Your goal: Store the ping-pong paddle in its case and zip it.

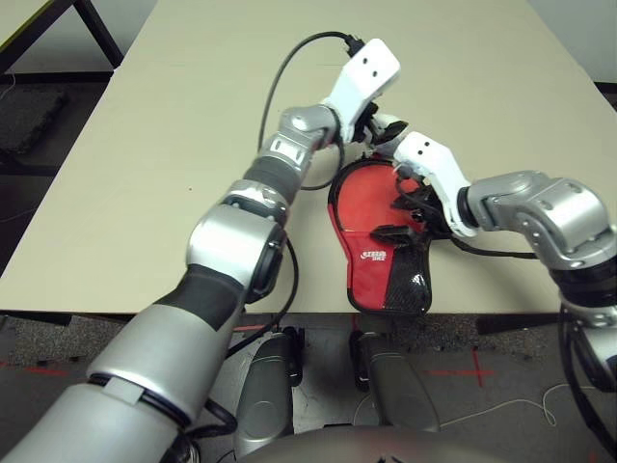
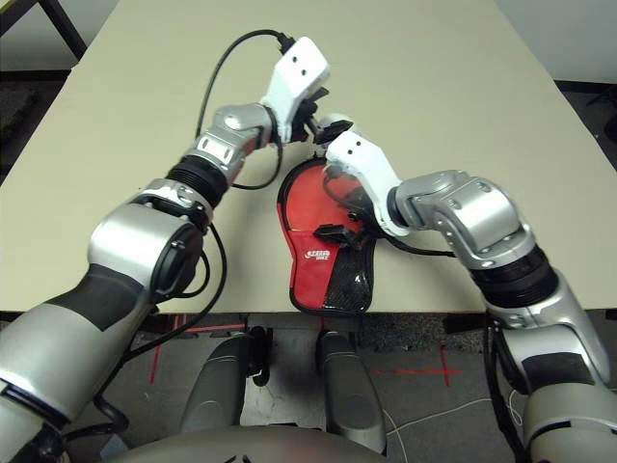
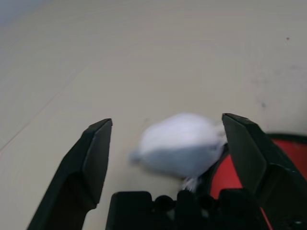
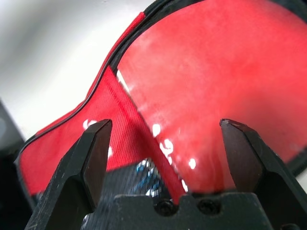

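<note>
Between the right gripper's (image 4: 165, 143) spread jaws, the ping-pong paddle (image 4: 216, 86) in its case (image 1: 371, 275).

Right gripper (image 2: 333, 198) covers the round end of the case (image 1: 381, 265), so paddle handle and the zipper there can't be made out; the case's white logo (image 1: 374, 256) is too small to read. In the left wrist view a white fluffy ball (image 3: 180, 143) is blurred, its lower part shaded, above the gripper base. Right wrist view cuts off the case (image 4: 216, 91) at top & right edges.
</note>
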Tool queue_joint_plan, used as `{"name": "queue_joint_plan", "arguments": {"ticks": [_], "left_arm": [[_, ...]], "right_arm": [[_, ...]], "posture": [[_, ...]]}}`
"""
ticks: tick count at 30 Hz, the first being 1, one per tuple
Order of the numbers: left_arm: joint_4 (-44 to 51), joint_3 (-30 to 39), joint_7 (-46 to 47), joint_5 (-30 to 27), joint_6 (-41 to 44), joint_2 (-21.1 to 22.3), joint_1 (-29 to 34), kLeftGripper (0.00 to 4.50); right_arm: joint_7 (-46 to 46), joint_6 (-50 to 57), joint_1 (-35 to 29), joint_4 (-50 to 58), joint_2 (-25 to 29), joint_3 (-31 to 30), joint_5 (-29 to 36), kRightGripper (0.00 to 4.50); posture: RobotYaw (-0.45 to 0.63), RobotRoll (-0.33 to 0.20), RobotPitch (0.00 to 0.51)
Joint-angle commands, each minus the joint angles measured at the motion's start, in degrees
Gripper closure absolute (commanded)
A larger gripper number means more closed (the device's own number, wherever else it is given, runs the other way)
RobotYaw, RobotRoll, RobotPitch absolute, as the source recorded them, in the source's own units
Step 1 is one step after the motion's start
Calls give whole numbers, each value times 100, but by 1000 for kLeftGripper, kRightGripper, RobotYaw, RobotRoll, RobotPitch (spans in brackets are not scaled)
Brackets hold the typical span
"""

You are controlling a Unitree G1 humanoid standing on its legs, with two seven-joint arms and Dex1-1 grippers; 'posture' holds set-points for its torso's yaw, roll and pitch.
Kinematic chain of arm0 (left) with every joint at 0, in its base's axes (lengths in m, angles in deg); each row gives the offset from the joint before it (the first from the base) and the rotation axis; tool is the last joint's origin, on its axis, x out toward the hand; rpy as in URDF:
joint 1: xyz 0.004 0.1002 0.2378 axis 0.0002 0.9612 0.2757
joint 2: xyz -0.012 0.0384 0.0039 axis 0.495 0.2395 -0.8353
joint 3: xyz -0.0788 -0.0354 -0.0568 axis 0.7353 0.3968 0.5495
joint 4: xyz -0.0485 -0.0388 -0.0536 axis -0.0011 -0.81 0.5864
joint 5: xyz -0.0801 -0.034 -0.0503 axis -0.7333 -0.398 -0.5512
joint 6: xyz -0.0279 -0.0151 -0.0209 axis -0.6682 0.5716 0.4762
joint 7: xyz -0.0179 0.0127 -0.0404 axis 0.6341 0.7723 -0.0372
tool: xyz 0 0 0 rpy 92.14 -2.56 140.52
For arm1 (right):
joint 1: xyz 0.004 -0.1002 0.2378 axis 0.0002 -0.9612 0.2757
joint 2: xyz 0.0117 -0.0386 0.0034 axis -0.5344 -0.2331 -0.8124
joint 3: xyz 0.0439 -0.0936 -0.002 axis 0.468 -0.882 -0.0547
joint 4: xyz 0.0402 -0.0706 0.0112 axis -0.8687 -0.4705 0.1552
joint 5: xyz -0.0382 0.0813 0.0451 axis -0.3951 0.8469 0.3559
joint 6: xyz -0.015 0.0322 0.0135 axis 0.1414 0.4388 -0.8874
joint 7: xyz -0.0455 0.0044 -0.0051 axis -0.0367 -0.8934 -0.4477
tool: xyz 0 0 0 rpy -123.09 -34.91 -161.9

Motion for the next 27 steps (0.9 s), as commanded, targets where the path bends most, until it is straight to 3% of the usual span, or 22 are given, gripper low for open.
{"name": "queue_joint_plan", "arguments": {"ticks": [1, 6, 11, 15, 21, 27], "left_arm": [[315, 53, -470, -196, 153, 350, 12, 17], [852, 72, -1062, -469, 686, 632, 95, 17], [1940, -420, -1975, -560, 1516, 546, 697, 17], [2571, -923, -2321, -446, 1890, 511, 1136, 17], [2652, -1517, -2399, -277, 2061, 428, 1505, 17], [2627, -1883, -2400, -153, 2233, 387, 1724, 17]], "right_arm": [[88, 193, 241, -102, 151, 334, 215, 0], [-224, -526, 973, -1422, 291, 432, -343, 0], [-947, -1752, 2130, -3724, -501, 383, -1199, 0], [-1089, -2485, 2683, -5071, -1085, 249, -1658, 0], [-1150, -3375, 3349, -6743, -1831, 208, -2225, 0], [-1009, -3794, 3712, -7657, -2206, 225, -2559, 0]], "posture": [[-70, 0, 171], [-68, 0, 160], [-73, 0, 147], [-73, 0, 142], [-70, 0, 141], [-60, 0, 143]]}}
